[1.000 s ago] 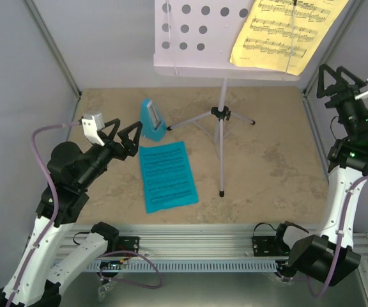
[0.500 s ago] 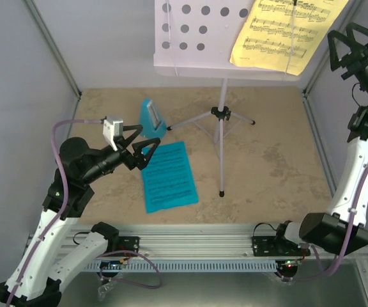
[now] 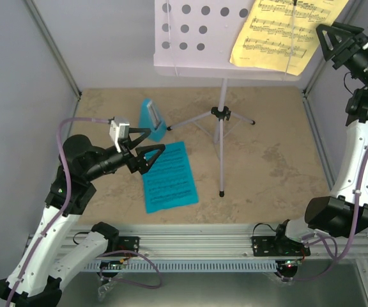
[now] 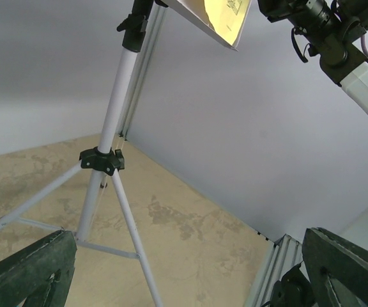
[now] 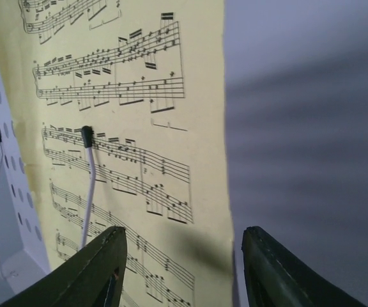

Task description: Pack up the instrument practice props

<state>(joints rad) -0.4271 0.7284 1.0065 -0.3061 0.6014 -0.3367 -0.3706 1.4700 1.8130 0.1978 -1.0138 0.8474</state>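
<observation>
The pale lilac tripod music stand [image 3: 221, 128] stands upright at the far middle of the stone-patterned table [image 3: 280, 160], its three legs spread on the surface. Its flat desk [image 3: 190, 38], dotted with round holes, carries the yellow music sheet [image 3: 286, 32] on its right half, with a thin white retaining wire [image 5: 89, 185] lying across the page.

The right gripper [image 3: 329, 32] is raised at the far right, just beside the yellow sheet's right edge. In the right wrist view its fingers are apart and hold nothing, with that edge showing between them.

The small blue pyramid metronome [image 3: 151, 118] sits left of the tripod. The cyan music sheet [image 3: 171, 179] lies flat just near of the metronome. The left gripper [image 3: 157, 139] hovers over the cyan sheet's far left corner, close to the metronome. Its fingers are spread wide and empty, pointing right toward the stand's legs.
</observation>
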